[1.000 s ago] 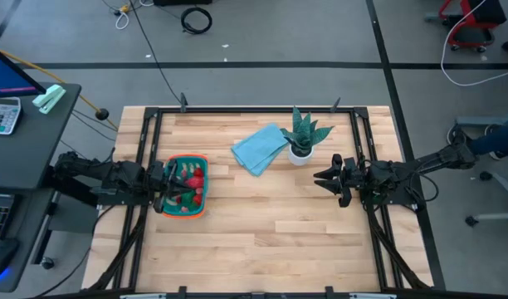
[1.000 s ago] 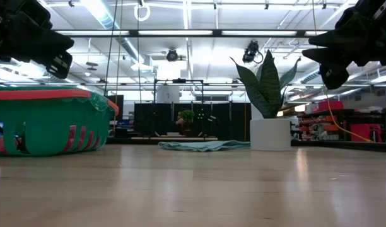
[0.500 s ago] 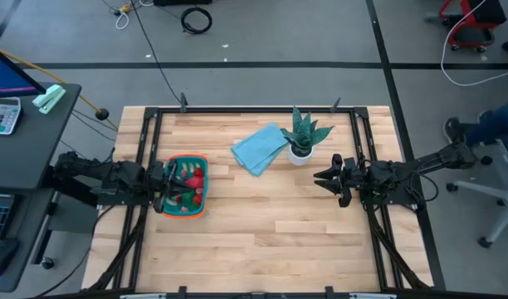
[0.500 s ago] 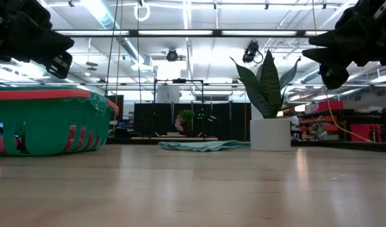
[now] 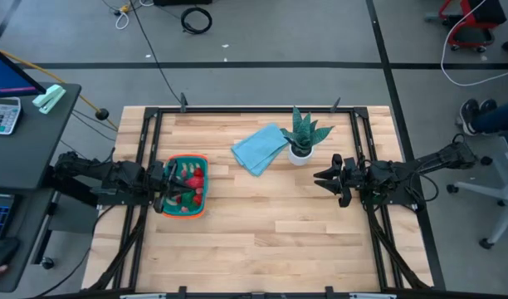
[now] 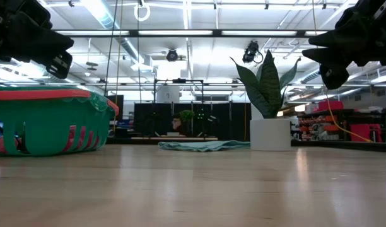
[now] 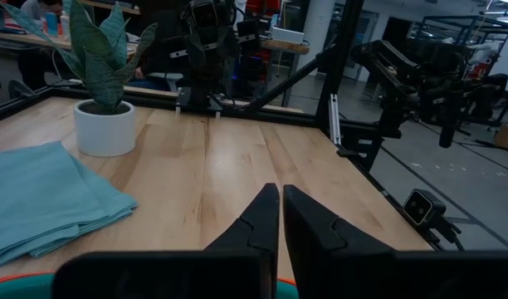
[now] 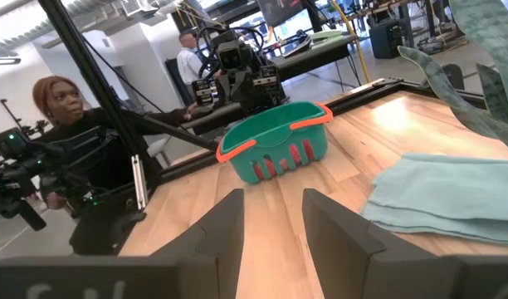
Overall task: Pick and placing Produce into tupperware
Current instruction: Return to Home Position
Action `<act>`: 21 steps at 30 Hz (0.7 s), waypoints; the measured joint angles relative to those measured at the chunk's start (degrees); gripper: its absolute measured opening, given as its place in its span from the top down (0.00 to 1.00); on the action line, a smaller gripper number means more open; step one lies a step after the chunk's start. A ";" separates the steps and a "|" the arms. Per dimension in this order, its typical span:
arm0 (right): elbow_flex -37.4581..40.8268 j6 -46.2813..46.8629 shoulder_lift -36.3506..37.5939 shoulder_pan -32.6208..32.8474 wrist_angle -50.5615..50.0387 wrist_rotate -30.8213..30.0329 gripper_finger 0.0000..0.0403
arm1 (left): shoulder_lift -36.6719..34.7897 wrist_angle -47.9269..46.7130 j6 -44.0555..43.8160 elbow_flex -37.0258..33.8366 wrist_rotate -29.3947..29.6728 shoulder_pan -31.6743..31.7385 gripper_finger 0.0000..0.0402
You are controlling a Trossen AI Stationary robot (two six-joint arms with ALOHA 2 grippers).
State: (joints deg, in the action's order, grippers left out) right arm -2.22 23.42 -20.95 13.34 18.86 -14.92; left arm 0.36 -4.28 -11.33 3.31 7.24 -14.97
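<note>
Now red toy produce (image 5: 192,176) lies in the teal, orange-rimmed tupperware (image 5: 186,157) under the left gripper (image 5: 173,194), fingers together; the right gripper (image 5: 320,178), fingers apart, hovers near the table's (image 5: 262,241) right edge.

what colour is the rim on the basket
The rim is orange, on a teal-green basket. It shows best in the right wrist view.

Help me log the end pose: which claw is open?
The right claw, near the potted plant: its fingers stand apart. The left claw, at the tupperware rim, has its fingers closed together.
</note>
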 joint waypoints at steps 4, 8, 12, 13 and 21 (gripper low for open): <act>0.00 0.00 0.02 0.00 0.02 0.00 0.67 | 0.00 0.01 0.00 0.00 -0.02 -0.01 0.94; 0.00 0.00 0.00 0.00 0.02 -0.02 0.67 | 0.00 0.01 0.00 0.00 -0.02 -0.01 0.92; 0.00 0.00 0.00 0.02 0.00 0.00 0.67 | 0.00 0.01 0.00 0.00 -0.01 0.00 0.91; 0.00 0.00 0.00 0.01 0.02 0.00 0.67 | -0.02 0.01 0.02 0.00 0.00 -0.01 0.91; 0.00 0.00 0.02 0.01 0.02 0.00 0.67 | 0.00 0.01 0.02 0.00 -0.01 0.00 0.94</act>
State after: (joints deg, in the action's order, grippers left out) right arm -2.22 23.42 -20.93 13.35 18.87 -14.92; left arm 0.36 -4.27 -11.31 3.31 7.23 -14.98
